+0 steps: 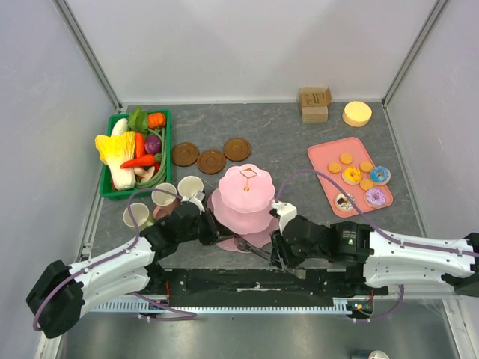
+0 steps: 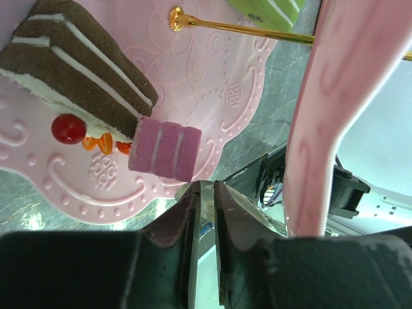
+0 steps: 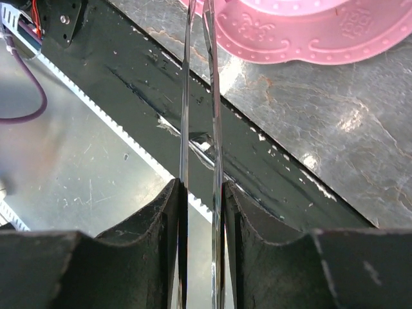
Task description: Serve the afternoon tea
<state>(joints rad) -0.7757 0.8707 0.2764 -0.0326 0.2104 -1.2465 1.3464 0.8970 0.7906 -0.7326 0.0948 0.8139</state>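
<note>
The pink tiered stand [image 1: 247, 187] stands at the near middle of the table. Its bottom plate [image 2: 212, 84] carries a chocolate cake slice [image 2: 77, 71], a pink cake bit [image 2: 164, 147] and a green piece [image 2: 267, 11]. Metal tongs [image 1: 253, 247] slant down in front of the stand. My right gripper [image 1: 278, 258] is shut on them, and the blades [image 3: 212, 96] run toward the plate [image 3: 302, 38]. My left gripper [image 1: 217, 238] is at the stand's near-left edge, its jaws nearly shut but empty, just short of the pink bit.
A pink tray [image 1: 327, 183] at the right holds orange biscuits [image 1: 346, 158] and donuts [image 1: 375, 197]. Three mugs [image 1: 163, 196] stand left of the stand, with three brown saucers [image 1: 211, 161] behind it. A green vegetable basket [image 1: 107, 193], boxes [image 1: 314, 101] and a yellow disc [image 1: 357, 113] sit further back.
</note>
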